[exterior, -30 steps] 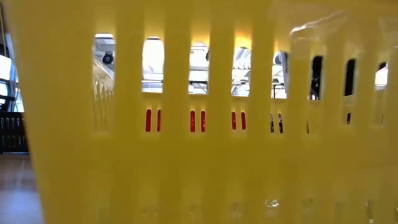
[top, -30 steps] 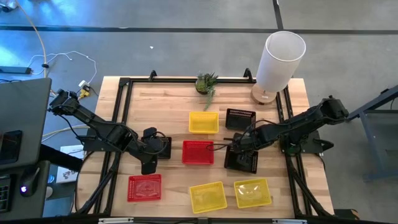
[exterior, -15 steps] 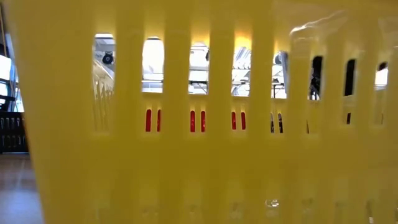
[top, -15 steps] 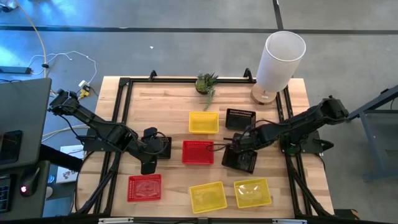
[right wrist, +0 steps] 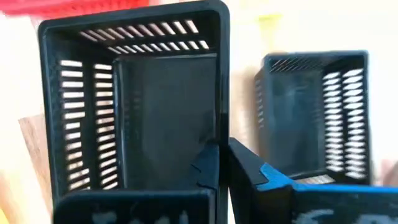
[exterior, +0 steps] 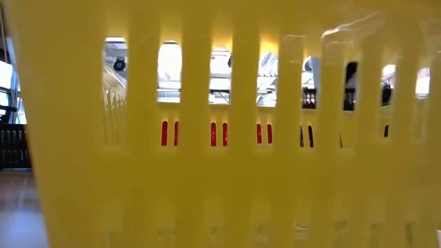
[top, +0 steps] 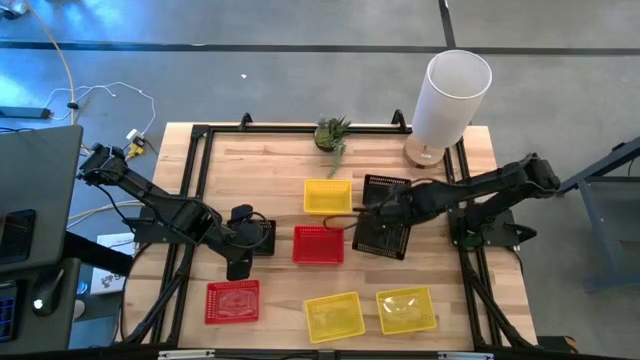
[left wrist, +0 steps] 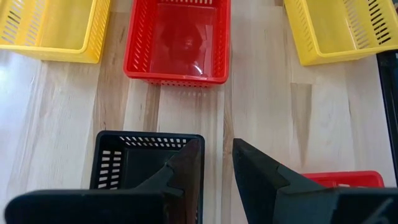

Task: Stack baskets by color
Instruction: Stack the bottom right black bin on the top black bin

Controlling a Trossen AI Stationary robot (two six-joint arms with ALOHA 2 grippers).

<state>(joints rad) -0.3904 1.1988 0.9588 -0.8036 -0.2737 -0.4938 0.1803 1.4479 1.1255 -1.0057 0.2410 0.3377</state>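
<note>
My right gripper (right wrist: 221, 149) is shut on a black basket (top: 383, 238), lifted just near of a second black basket (top: 386, 188) that rests on the table; it shows as well in the right wrist view (right wrist: 314, 112). My left gripper (left wrist: 217, 149) stands open at the table's left, over the right wall of a third black basket (left wrist: 146, 165); wood shows between its fingers. A red basket (top: 318, 244) lies mid-table and another (top: 232, 301) near left. One yellow basket (top: 327, 196) sits far of centre, and two more (top: 334, 316) (top: 406, 309) at the near edge. My right gripper pinches the rim of one long wall (right wrist: 219, 127) of the black basket, one finger inside and one outside. The fingers come from above, slanting down. The basket hangs below them, tilted, clear of the table. My left gripper has one finger (left wrist: 186, 165) over the third basket's wall; whether it touches, I cannot tell.
A tall white cylinder (top: 452, 95) stands at the far right corner and a small green plant (top: 332, 133) at the far edge. Black frame rails (top: 200, 180) run along the table's sides. A yellow basket (exterior: 220, 172) fills the low view.
My right gripper has risen and gone toward the table's far edge, rolling a little. The black basket has come up off the table with it, tilted, and now hangs close to the second black basket.
</note>
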